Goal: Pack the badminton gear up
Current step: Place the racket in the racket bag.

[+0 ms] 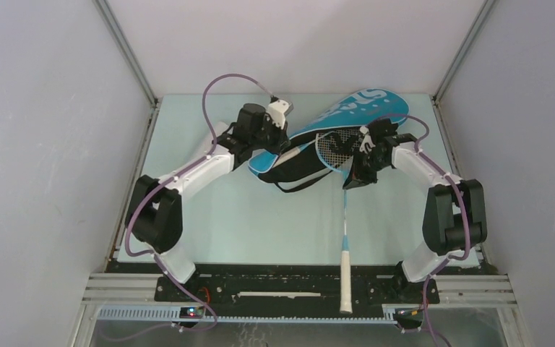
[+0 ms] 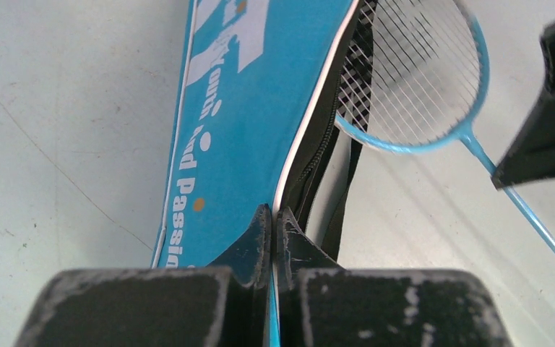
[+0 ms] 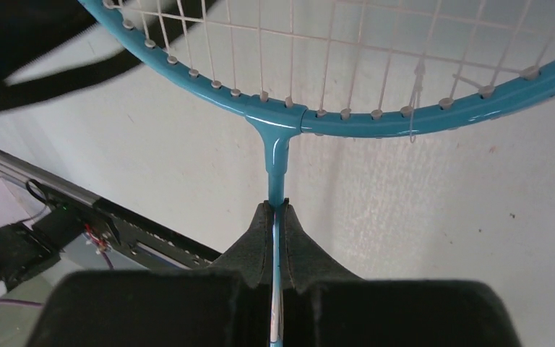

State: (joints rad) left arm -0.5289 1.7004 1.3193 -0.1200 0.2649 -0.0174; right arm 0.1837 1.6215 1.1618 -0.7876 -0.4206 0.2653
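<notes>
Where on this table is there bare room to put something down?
Bare mat on either side of the racket shaft, out to the left arm and right arm. Crowded at the far middle, around the bag.

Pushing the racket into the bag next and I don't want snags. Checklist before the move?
1. Left pincer shut on racket bag edge: ok.
2. Right pincer shut on racket shaft, just below the head: ok.
3. Head at the bag's open zip side: ok.
4. Black strap clear of the head: cannot tell.
5. Handle free, nothing resting on it: ok.
</notes>
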